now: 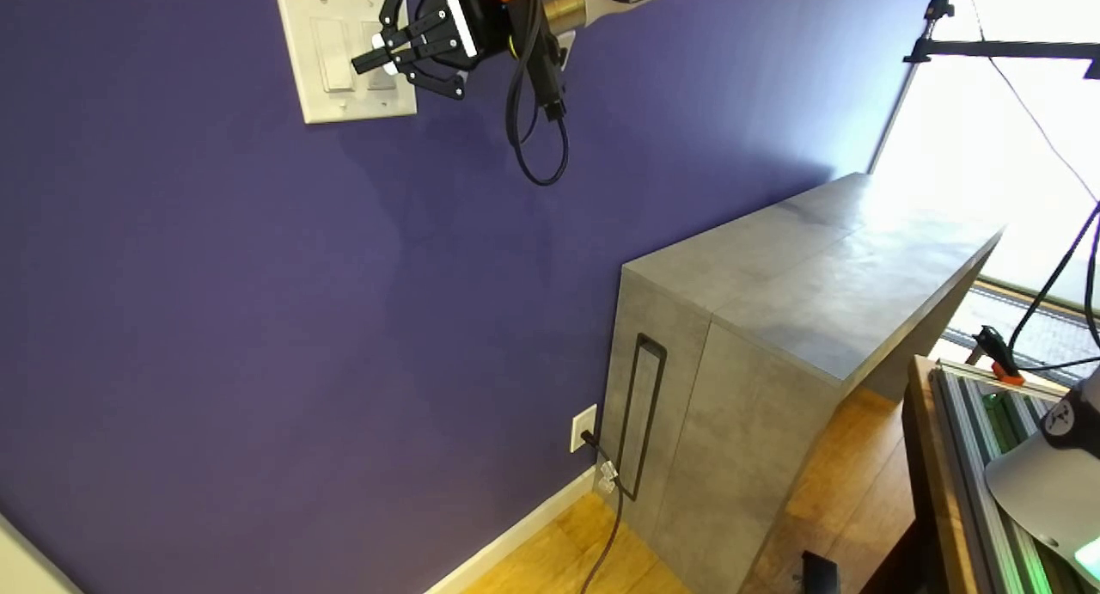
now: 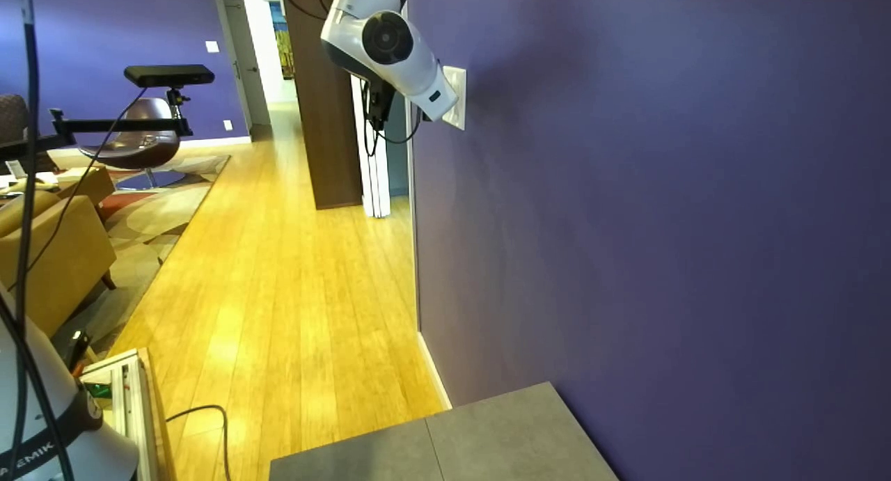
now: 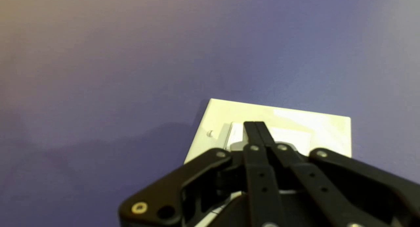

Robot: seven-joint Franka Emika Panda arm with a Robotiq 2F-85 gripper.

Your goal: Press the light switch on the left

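Wrist view, noted from the room: the gripper has both fingers pressed together at their tips, with nothing held. The left-hand rocker light switch is mounted in a white double wall plate on the purple wall. Its long axis runs near upright. In an exterior view the gripper points at it from the right, tips overlapping the switch's right edge a little below mid-height. The right-hand rocker paddle is partly hidden behind the gripper. Judgement: the coming press turns on depth, the switch appearing to lie wallward of the tips. Contact cannot be established from where I stand; straying rightward would risk the wrong paddle.
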